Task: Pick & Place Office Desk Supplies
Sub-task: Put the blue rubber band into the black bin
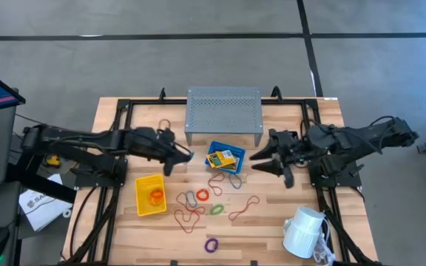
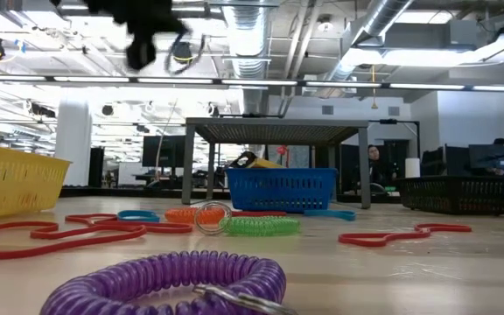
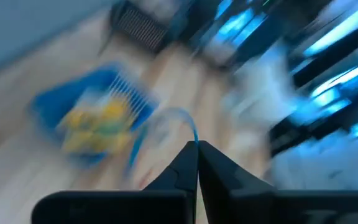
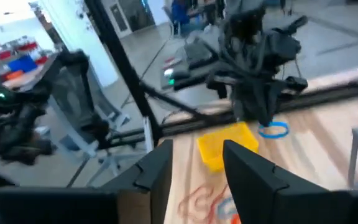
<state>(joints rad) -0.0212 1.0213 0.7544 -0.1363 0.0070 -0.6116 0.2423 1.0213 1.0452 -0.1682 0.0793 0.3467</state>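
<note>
left tool (image 1: pixel 189 156): raised above the tabletop (image 1: pixel 272 222), between the yellow bin (image 1: pixel 150 195) and the blue bin (image 1: pixel 224 158); fingers pressed together on a thin blue loop (image 4: pixel 273 129) that hangs from the tips.
right tool (image 1: pixel 261 160): held above the tabletop just beside the blue bin, on the side away from the left tool; fingers apart, nothing between them.
blue bin: stands in front of the grey metal riser (image 1: pixel 223 111); holds yellow printed packets (image 1: pixel 222 157).
yellow bin: near the tabletop's left side; one orange loop (image 1: pixel 156 196) lies inside.
black mesh bin (image 2: pixel 460 193): seen in the low view, well apart from the blue bin.
loose loops: red loops (image 1: pixel 191 214), a green loop (image 1: pixel 217 210), an orange loop (image 1: pixel 202 194) and a grey loop (image 1: pixel 189 197) lie scattered in front of the blue bin; a purple loop (image 1: pixel 211 244) lies alone near the front edge.
white mug (image 1: pixel 304 233): lies near the front right corner.
</note>
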